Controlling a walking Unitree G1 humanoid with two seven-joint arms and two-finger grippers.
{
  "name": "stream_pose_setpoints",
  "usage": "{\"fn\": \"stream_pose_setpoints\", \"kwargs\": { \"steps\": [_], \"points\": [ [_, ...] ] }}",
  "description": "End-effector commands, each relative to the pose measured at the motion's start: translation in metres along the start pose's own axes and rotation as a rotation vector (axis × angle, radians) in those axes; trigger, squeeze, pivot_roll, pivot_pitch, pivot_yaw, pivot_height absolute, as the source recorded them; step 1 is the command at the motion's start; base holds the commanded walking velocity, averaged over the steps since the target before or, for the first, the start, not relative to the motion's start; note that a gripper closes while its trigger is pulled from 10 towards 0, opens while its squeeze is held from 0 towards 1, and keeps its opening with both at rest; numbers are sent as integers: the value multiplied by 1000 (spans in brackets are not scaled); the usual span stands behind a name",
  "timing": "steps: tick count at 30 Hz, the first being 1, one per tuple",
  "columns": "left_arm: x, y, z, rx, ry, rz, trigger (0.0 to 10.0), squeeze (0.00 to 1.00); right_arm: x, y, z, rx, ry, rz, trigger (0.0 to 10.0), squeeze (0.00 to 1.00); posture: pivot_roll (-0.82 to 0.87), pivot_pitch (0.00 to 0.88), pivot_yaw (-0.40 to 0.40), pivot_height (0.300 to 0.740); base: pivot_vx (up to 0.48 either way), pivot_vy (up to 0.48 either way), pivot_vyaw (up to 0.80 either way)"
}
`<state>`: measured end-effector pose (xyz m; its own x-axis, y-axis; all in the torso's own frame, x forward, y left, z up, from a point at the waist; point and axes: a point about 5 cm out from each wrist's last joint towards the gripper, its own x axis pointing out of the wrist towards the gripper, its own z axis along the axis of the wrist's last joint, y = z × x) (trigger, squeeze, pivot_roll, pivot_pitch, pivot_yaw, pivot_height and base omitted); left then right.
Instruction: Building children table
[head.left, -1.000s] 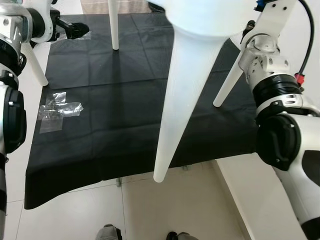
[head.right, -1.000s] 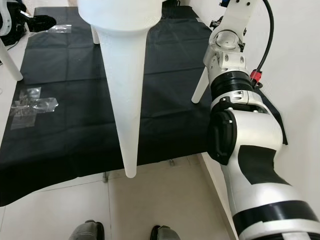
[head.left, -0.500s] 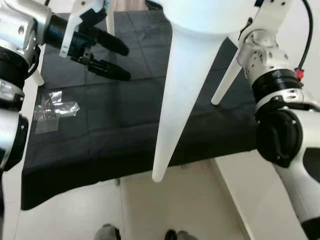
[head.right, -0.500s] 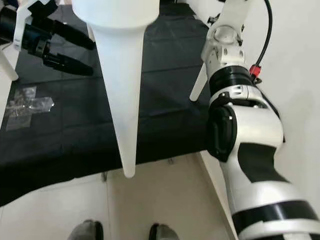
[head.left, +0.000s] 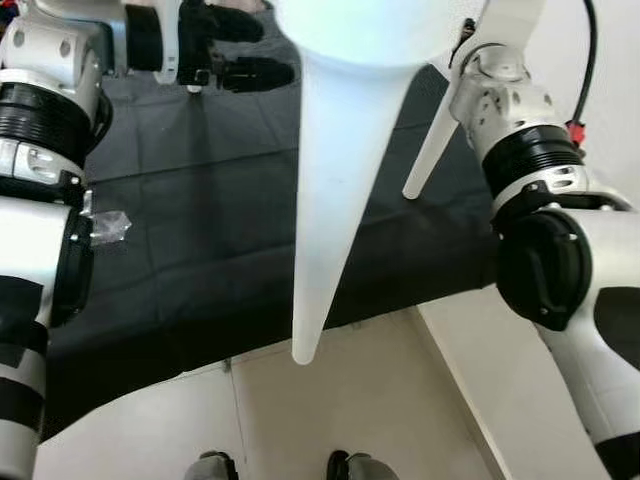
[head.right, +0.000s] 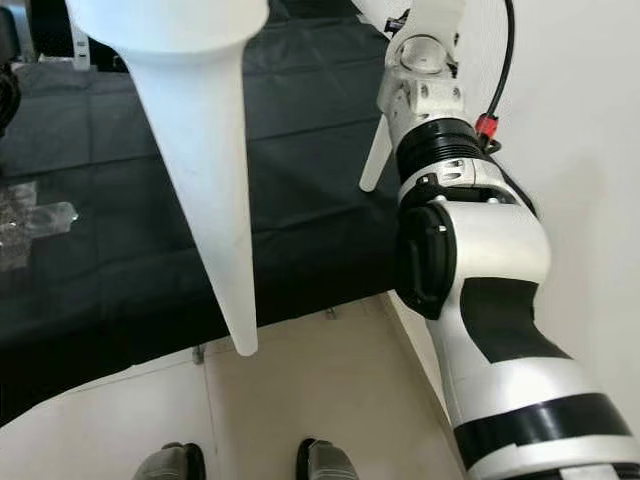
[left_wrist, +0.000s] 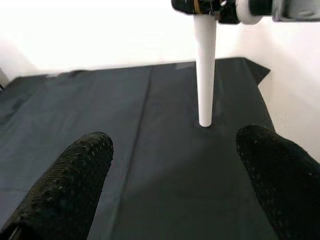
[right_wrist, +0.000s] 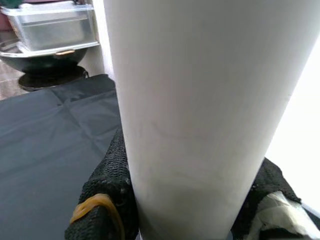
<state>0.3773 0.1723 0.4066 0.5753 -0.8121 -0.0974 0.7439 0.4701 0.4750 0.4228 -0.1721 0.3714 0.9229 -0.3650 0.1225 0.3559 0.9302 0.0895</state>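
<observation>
The white children's table is lifted, and its near tapered leg (head.left: 330, 190) hangs right before my eyes, tip above the tile floor. Another white leg (head.left: 432, 150) slants at the right; its foot (left_wrist: 205, 117) rests on the black cloth (head.left: 200, 200). My right gripper (right_wrist: 185, 200) is shut on that leg, black fingers (right_wrist: 107, 190) pressed to both sides, and it also appears in the left wrist view as the right gripper (left_wrist: 220, 6). At the upper left my left gripper (head.left: 277, 48) is open, empty, pointing toward the near leg, fingers (left_wrist: 65, 185) spread wide.
Strips of clear tape are stuck crosswise on the cloth at the left. A white wall (head.right: 580, 150) runs close along the right. Pale tiles (head.left: 330, 410) and my feet (head.right: 320, 460) are below. A metal container (right_wrist: 50, 25) stands beyond the cloth.
My left arm has swung in from the far left, and its open gripper now points at the near leg. The view shifted slightly. The right gripper kept its hold.
</observation>
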Motion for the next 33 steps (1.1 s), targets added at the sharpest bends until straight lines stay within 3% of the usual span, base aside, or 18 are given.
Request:
{"fn": "stream_pose_setpoints", "kwargs": {
  "steps": [1, 9, 15, 25, 30, 33],
  "points": [
    [-3, 0, 0, 15, 6, 3, 10000, 0, -3, 11, 0, -46, -3, 27, 10000, 0, -25, 185, -120, 740, 390, 281, 0],
    [2, -1, 4, 21, 6, 1, 10000, 0, -3, 10, 0, -43, 0, 25, 10000, 0, -25, 184, -121, 740, 417, 180, 0],
    [7, 1, 3, 18, 44, 19, 10000, 0, -1, 3, 2, -5, 7, 1, 10000, 0, -25, 185, -119, 740, 0, 0, 0],
    [-2, 10, 15, 18, 20, 102, 10000, 0, 2, -9, 20, 31, -35, -16, 10000, 0, -13, 182, -112, 740, 0, 0, 0],
    [-4, 11, 20, 18, 9, 89, 10000, 0, 2, -8, 25, 41, -48, -1, 10000, 0, -10, 181, -112, 740, 0, 0, 0],
    [-6, 8, 22, 48, 37, 9, 10000, 0, 0, -8, 37, 57, -76, 7, 10000, 0, -7, 179, -112, 740, 0, 0, 0]
  ]
}}
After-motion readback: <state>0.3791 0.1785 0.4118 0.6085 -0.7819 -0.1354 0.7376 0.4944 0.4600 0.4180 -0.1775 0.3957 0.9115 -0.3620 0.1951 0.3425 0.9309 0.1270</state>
